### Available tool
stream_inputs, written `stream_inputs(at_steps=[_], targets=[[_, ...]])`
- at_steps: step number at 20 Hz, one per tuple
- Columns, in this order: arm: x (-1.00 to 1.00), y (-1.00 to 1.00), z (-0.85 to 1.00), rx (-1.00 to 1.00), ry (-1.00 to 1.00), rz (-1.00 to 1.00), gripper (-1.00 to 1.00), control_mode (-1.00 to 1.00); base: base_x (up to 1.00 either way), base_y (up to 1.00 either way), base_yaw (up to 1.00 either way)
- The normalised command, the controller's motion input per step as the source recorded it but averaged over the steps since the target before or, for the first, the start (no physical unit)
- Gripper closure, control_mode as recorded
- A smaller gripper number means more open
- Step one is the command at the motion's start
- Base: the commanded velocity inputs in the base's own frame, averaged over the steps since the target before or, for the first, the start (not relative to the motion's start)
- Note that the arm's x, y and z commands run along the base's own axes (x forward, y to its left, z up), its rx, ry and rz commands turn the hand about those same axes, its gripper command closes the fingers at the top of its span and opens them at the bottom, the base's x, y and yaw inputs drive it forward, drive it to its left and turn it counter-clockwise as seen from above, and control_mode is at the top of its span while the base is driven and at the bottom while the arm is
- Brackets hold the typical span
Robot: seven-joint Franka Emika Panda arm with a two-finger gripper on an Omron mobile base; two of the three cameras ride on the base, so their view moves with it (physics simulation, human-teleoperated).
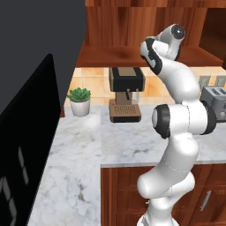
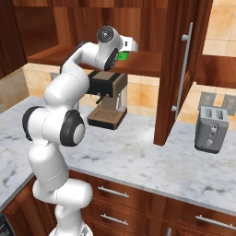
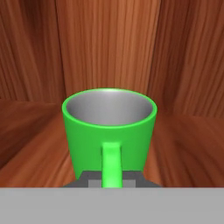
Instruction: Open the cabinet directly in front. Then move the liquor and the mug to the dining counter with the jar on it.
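Observation:
The cabinet (image 2: 143,62) stands open, its right door (image 2: 177,69) swung out with the long grey handle facing the room. On its wooden shelf stands the bright green mug (image 3: 109,127), upright, pale inside, its loop handle turned toward the hand. My gripper (image 3: 111,180) reaches into the cabinet and is shut on that handle, one dark finger on each side. In the right base view the hand (image 2: 126,46) sits at shelf height, and a bit of the green mug (image 2: 122,56) shows beside it. The liquor, the dining counter and the jar are out of view.
Under the cabinet, a brown coffee machine (image 2: 108,99) stands on the marble worktop (image 2: 138,156). A grey toaster (image 2: 211,126) is to the right, a potted plant (image 1: 80,100) to the left. A tall black appliance (image 1: 26,132) fills the left side.

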Motion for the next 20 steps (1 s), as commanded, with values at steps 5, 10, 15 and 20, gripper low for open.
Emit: stream_inputs(at_steps=[5,10,15,20], targets=[[0.00,0.00,0.00,0.00,0.00,0.00,1.00,-1.00,0.00,0.00,0.00],[0.00,0.00,0.00,0.00,0.00,0.00,1.00,-1.00,0.00,0.00,0.00],[-0.25,0.18,0.00,-0.04,-0.08,0.00,1.00,-1.00,0.00,0.00,0.00],[-0.38,0.18,0.19,-0.01,-0.05,0.00,1.00,-1.00,0.00,0.00,0.00]])
